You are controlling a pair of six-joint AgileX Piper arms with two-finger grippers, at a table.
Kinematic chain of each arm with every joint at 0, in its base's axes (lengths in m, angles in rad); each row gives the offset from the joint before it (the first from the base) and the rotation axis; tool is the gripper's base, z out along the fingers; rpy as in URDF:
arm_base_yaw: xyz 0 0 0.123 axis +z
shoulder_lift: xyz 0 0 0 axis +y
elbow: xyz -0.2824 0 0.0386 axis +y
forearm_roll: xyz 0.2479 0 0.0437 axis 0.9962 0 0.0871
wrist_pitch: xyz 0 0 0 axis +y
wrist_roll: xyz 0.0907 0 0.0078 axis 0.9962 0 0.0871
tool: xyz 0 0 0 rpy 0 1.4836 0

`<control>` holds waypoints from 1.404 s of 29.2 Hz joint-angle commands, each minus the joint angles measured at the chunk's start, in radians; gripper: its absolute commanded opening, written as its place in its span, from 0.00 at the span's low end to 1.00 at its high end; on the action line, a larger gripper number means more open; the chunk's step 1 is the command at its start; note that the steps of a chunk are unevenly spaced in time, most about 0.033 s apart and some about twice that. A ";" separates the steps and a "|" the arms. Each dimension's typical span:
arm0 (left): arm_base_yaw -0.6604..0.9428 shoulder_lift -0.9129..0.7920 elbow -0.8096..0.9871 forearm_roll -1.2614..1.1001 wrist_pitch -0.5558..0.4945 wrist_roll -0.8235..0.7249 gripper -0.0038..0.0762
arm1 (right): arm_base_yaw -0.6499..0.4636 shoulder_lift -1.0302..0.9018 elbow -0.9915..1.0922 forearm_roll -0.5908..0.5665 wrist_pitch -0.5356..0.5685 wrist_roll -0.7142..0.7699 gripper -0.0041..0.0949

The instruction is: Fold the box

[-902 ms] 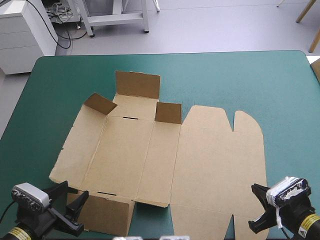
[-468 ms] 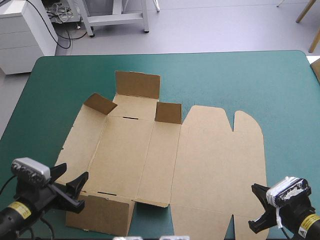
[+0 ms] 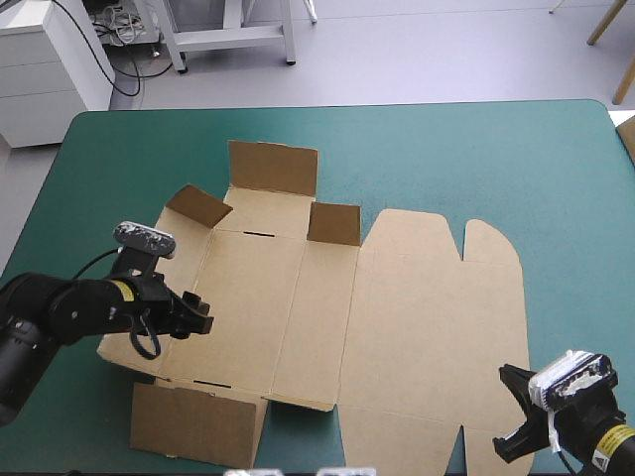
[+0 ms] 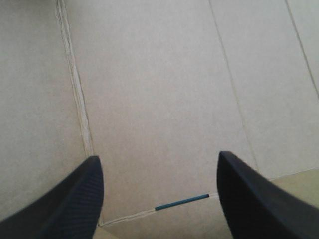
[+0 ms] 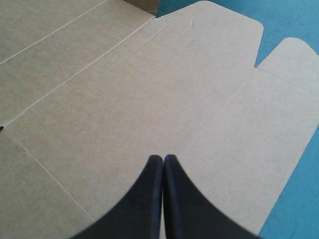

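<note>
The brown box (image 3: 327, 307) lies opened out as one cut sheet across the middle of the bench (image 3: 476, 149), on its teal-green cover. Most of it is flat. Along its far side three small flaps stand up: a tall one (image 3: 273, 167) at the far edge, a tilted one (image 3: 196, 205) toward the left, and one (image 3: 333, 223) near the middle. At the near left corner another flap (image 3: 198, 426) lies flat, and the wide lid panel (image 3: 437, 317) with its rounded tabs spreads to the right.

The left arm reaches in over the sheet's left panels, and its tool (image 3: 201, 315) hangs above the board just inside the left crease. Seen from its wrist, the two black fingers (image 4: 75, 194) stand wide apart with nothing between them but bare board, and a thin slot (image 4: 182, 201) ahead shows the teal-green through.

The right tool (image 3: 499, 414) sits low at the near right corner of the bench, just beside the sheet's corner. Its fingers (image 5: 149, 199) are pressed together in a point, gripping nothing that I can see, aimed across the lid panel.
</note>
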 commanded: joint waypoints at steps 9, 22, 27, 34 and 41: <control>0.005 0.235 -0.237 0.183 0.228 0.000 0.64 | -0.004 0.008 -0.025 -0.011 -0.072 -0.002 0.03; 0.441 0.283 -0.247 -0.102 0.228 0.312 0.64 | -0.004 0.008 -0.025 -0.011 -0.074 -0.002 0.03; 0.590 0.322 -0.247 -0.165 0.229 0.378 0.64 | -0.004 0.008 -0.025 -0.011 -0.074 -0.002 0.03; 0.686 0.409 -0.247 -0.212 0.229 0.403 0.64 | -0.004 0.008 -0.025 -0.011 -0.074 -0.002 0.03; 0.686 0.497 -0.199 -0.325 0.232 0.444 0.64 | -0.004 0.008 -0.025 -0.014 -0.074 -0.002 0.03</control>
